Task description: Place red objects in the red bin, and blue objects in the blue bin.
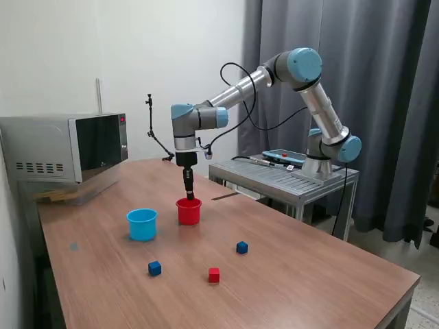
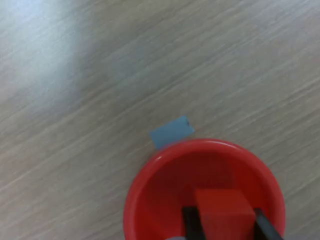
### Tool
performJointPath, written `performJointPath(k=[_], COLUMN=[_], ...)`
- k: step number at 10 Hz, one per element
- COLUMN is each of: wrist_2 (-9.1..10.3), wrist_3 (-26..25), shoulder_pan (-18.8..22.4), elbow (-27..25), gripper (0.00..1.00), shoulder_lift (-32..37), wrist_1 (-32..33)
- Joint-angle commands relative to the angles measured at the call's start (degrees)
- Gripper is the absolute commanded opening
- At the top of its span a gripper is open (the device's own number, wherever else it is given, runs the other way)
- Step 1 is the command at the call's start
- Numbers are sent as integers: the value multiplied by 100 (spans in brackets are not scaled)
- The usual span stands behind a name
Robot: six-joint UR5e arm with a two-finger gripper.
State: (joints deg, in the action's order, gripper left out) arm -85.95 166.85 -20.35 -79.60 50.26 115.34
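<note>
Red cube (image 2: 223, 212) is pinched between the black fingers (image 2: 189, 223) of the gripper (image 1: 190, 197), so the jaws are clamped on it, hanging right over the mouth of the red cup (image 1: 188, 212). Wrist view shows a bit of blue tape (image 2: 171, 132) on the table (image 1: 322, 274) touching the cup's rim. Light blue cup (image 1: 142, 224) sits just beside the red one. Closer to the table's front edge: one red cube (image 1: 214, 275) between two dark blue cubes (image 1: 155, 268) (image 1: 241, 247), all well apart.
</note>
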Motion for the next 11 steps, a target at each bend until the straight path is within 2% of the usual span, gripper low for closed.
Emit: performJointPath(k=[1,7,11], wrist_2=[-27,-10,8], wrist_3=[-3,-3,-3], shoulder_pan=[-4,4,338], elbow=[15,41,155], gripper=[100,100,100], shoulder_lift=[-25,-34,-25], wrist_1=[-2,6,41])
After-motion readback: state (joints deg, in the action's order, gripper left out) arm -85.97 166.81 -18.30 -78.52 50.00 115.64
